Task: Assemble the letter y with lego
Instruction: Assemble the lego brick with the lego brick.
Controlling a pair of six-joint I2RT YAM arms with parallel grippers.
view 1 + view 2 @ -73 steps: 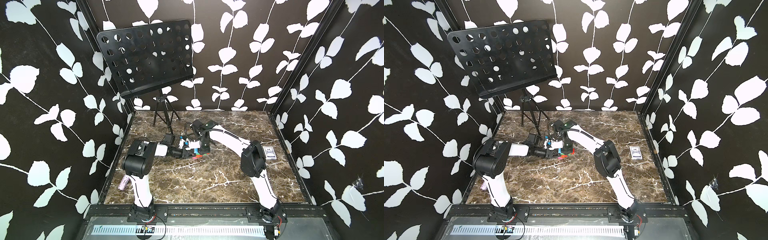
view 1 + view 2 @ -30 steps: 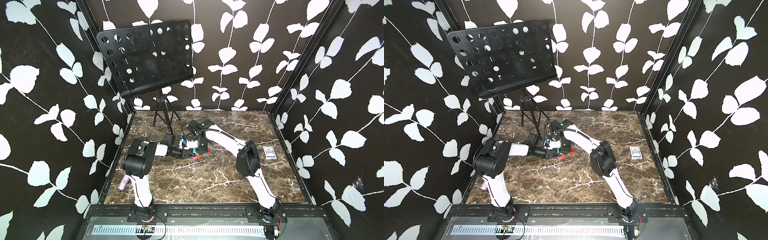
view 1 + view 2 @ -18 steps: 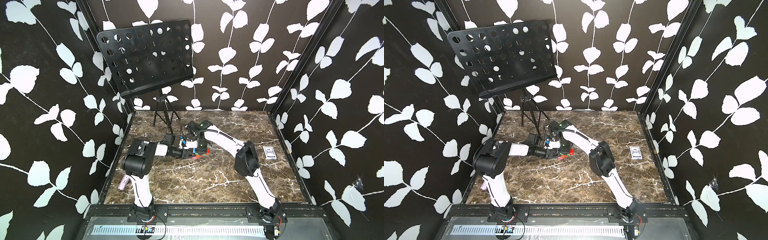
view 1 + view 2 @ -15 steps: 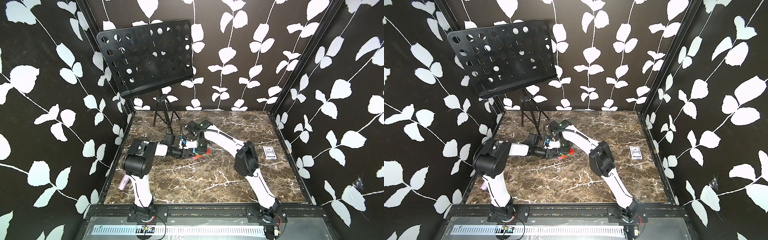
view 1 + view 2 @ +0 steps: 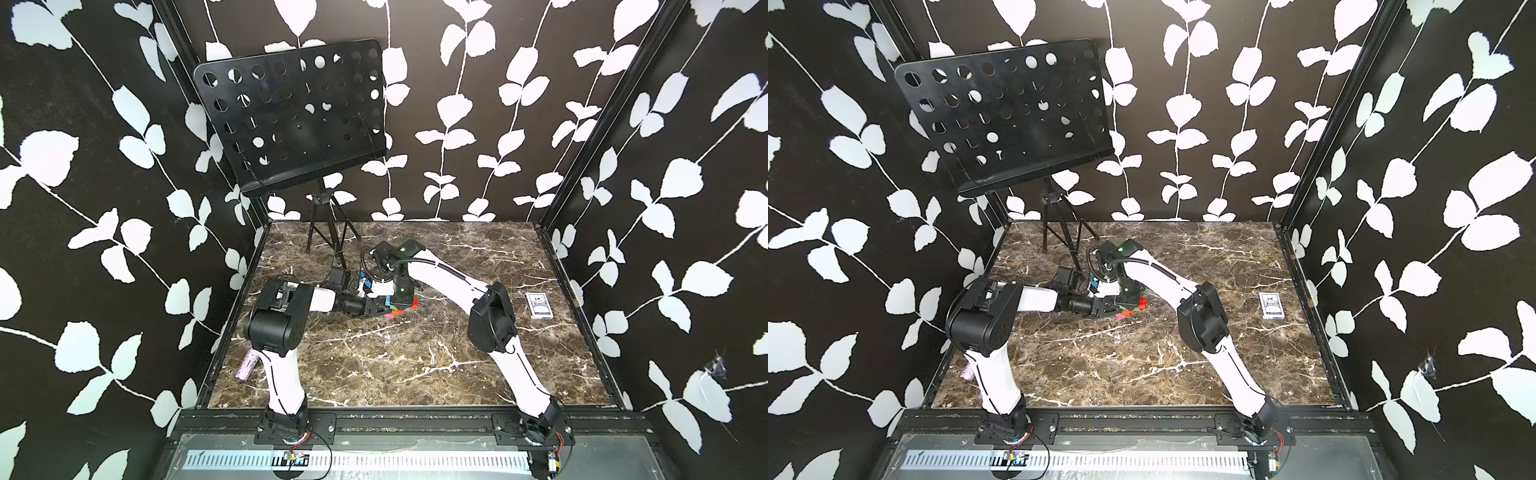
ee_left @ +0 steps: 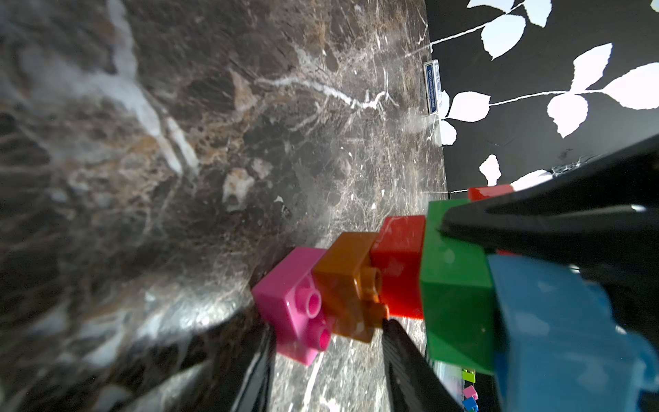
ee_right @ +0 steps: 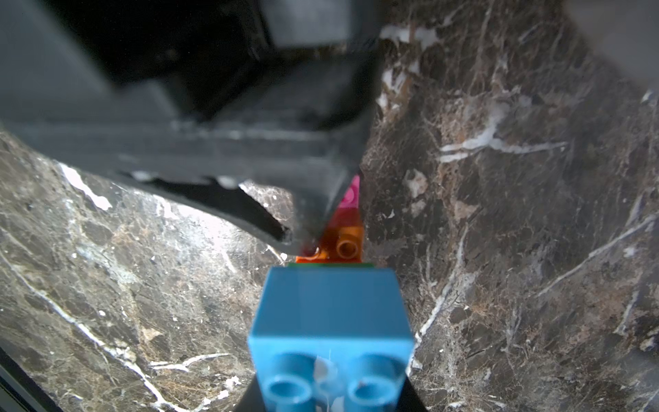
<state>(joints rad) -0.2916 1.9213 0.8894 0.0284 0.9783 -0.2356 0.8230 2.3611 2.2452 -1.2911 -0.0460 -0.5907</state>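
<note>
Over the marble tabletop point(image 5: 395, 365), left gripper point(image 6: 328, 326) clamps the lego letter y point(image 6: 453, 285) by its stem; right gripper point(image 7: 330, 392) pinches its blue brick point(image 7: 330, 310).

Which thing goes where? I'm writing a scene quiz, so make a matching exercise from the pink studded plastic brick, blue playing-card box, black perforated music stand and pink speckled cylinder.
Things:
1. pink studded plastic brick
2. blue playing-card box
3. black perforated music stand
4. pink speckled cylinder

Places:
A. by the marble table's left edge, near the front
B. joined to the orange brick
C. table's back left corner
D. table's right side

Pairs: 1-B, 2-D, 3-C, 4-A
</note>
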